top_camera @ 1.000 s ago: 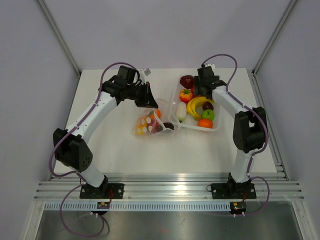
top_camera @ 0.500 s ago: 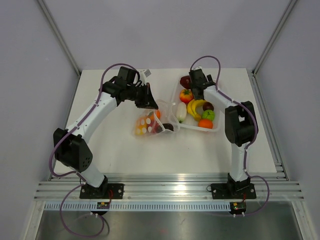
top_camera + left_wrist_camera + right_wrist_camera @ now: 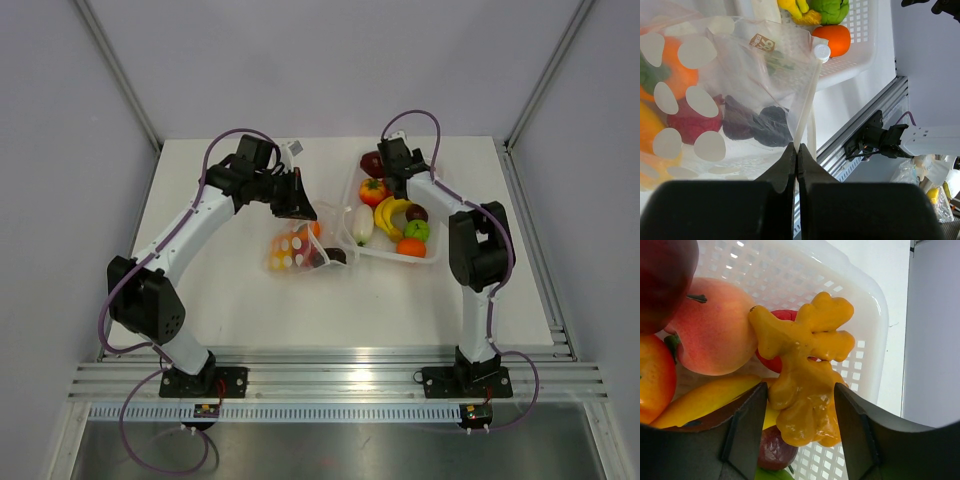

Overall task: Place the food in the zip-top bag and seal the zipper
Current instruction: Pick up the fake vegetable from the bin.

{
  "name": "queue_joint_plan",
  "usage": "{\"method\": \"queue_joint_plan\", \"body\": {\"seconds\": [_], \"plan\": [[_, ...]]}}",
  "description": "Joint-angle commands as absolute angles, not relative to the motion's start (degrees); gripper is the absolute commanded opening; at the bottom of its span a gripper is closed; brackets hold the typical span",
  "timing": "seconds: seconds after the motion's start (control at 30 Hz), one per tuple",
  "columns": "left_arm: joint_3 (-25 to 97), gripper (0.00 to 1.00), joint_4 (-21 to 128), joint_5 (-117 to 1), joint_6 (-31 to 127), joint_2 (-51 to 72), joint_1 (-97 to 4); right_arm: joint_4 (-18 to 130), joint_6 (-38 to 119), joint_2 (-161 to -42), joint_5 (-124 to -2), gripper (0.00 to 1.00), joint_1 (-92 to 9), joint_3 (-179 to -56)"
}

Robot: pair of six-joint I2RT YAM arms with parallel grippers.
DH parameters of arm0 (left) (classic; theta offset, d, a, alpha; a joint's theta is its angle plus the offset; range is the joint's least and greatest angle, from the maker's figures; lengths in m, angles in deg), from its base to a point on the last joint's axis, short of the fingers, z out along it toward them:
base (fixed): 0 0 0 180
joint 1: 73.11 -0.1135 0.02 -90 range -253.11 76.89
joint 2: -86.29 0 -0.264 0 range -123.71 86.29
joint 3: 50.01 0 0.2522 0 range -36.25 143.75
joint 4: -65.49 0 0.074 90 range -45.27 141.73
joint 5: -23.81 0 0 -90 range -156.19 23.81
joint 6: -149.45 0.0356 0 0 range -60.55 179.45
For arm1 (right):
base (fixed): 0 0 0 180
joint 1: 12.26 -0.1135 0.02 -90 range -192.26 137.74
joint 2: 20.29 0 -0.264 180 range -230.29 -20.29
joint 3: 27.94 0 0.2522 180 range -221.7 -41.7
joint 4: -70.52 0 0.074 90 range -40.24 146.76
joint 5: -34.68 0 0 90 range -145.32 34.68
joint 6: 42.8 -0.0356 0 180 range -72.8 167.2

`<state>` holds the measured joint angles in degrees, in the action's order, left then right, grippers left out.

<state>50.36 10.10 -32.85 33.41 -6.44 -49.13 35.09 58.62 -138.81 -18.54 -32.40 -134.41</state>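
The zip-top bag point(image 3: 295, 248) lies left of the white tray point(image 3: 440, 252) and holds orange, red and dark purple food. My left gripper point(image 3: 303, 210) is shut on the bag's edge. In the left wrist view the jaws point(image 3: 797, 147) are pinched on the white zipper strip point(image 3: 807, 105), with the bag point(image 3: 735, 75) spread beyond them. My right gripper point(image 3: 393, 170) is over the tray's back right part. In the right wrist view it point(image 3: 800, 386) is closing on a knobbly yellow piece point(image 3: 805, 360), with a finger touching each side.
The tray holds bananas point(image 3: 394, 212), an orange point(image 3: 410, 246), a green piece point(image 3: 417, 229), a tomato-like piece point(image 3: 371, 190), a dark red apple point(image 3: 371, 161) and a white piece point(image 3: 361, 222). A peach point(image 3: 715, 335) lies beside the yellow piece. The tray wall point(image 3: 870, 315) is close on the right.
The right arm swung left over the tray's back right part, then stayed almost still. The left gripper kept its hold on the bag edge and barely moved.
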Motion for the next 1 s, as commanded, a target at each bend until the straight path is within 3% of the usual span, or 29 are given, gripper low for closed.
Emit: {"method": "queue_joint_plan", "body": {"seconds": [0.0, 0.23, 0.7, 0.97], "plan": [[50.32, 0.0, 12.53, -30.69, 32.82, -3.8, -49.38, 38.22, 59.94, -140.0, -15.07, 0.62, -32.56, -134.34], [50.06, 0.0, 12.7, -30.6, 32.64, -3.8, -49.38, 39.89, 60.29, -139.12, -14.1, 0.51, -32.82, -132.23], [49.44, 0.0, 13.4, -30.16, 32.38, -3.54, -49.38, 39.54, 57.4, -134.2, -14.62, 0.01, -34.4, -130.03], [49.79, 0.0, 13.58, -30.33, 32.47, -3.45, -49.38, 36.73, 53.44, -129.02, -15.68, 0.0, -35.46, -128.8]]}}
